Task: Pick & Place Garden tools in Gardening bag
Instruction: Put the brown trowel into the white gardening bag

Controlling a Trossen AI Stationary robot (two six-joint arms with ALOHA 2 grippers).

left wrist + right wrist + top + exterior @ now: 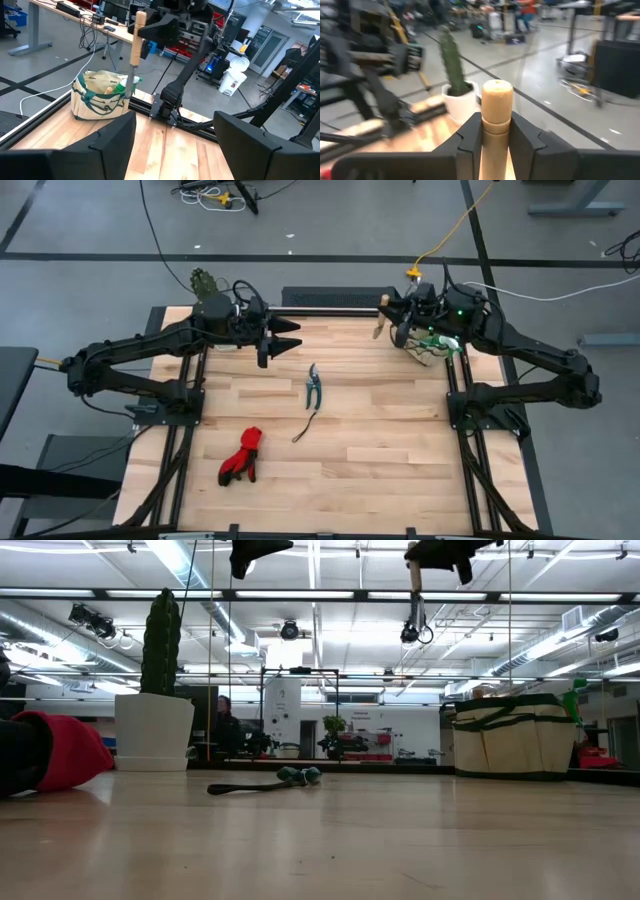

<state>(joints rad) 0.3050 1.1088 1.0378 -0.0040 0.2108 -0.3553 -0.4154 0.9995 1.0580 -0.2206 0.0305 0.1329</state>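
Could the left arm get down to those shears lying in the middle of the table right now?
Probably yes. The left tool hangs open and empty just beyond the shears, with only bare table between them; the thin cord and red gloves lie clear.

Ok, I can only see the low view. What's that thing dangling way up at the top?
Observer: That's the trowel. The right gripper is shut on its wooden handle, and the metal end hangs down.
Operator: Is it over the bag?
Observer: Not quite. From above, it shows just beside the gardening bag, on the side toward the table's middle.
Operator: What's the other arm doing?
Observer: The left gripper is open and empty. It hovers over the back of the table and points toward the bag.
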